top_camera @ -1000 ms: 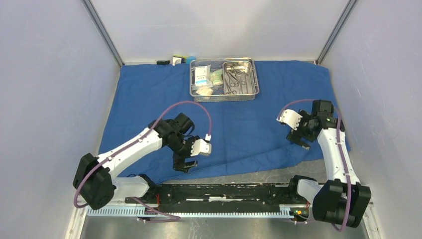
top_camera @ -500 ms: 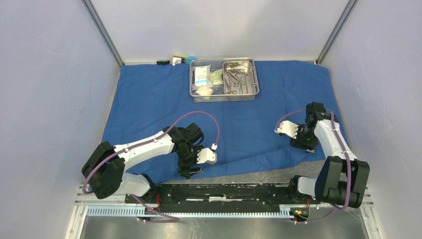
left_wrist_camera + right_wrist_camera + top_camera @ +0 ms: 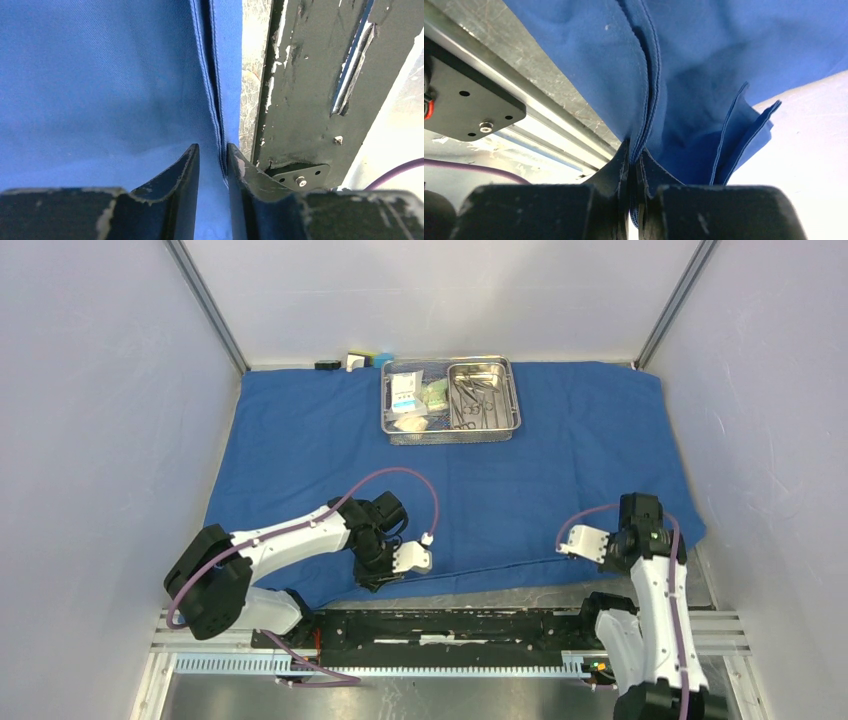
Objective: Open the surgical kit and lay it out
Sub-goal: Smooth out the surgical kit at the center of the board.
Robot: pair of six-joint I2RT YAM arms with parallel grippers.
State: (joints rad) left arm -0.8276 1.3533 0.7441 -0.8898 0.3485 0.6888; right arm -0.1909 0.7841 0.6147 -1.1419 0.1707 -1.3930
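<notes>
A blue cloth wrap (image 3: 300, 440) lies spread over the bench (image 3: 520, 593), with its wire-mesh basket (image 3: 452, 436) at the middle of the far edge. The wrap's near hem runs left to right along the bench's near edge. The right end effector (image 3: 634, 150) pinches that hem tight near the right corner. The left end effector (image 3: 213, 150), narrow, straddles it left of centre; whether it grips is unclear.
</notes>
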